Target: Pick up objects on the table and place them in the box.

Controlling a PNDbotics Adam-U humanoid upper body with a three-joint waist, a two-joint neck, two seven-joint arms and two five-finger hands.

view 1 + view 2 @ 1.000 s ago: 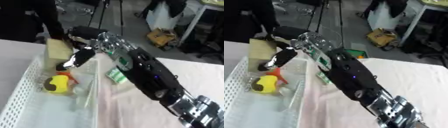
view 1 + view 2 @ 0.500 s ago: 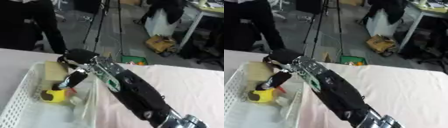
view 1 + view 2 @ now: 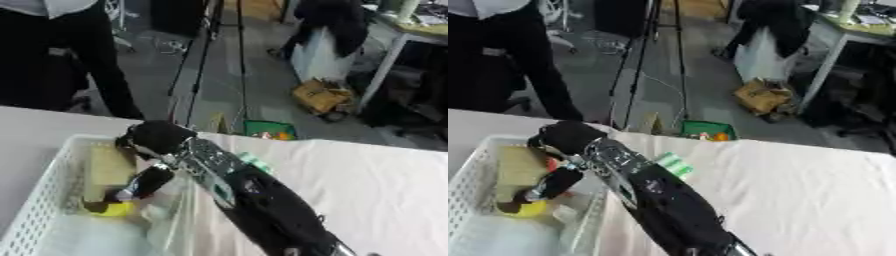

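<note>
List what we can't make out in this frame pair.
- Right hand: reaches into the white basket; motion blur in both eye views hides whether it holds anything.
- Yellow object: partly covered by the hand, too blurred to identify.
- Green item on the table: partly hidden behind the forearm.
- Basket's near end: cut off by the bottom edge.
- Left hand: in neither view.

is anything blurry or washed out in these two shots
Left eye view: motion blur smears the right hand and the yellow object in the white basket; the basket's near end washes pale. Right eye view: equally soft, with the green item on the tablecloth a vague shape and the background no sharper.
</note>
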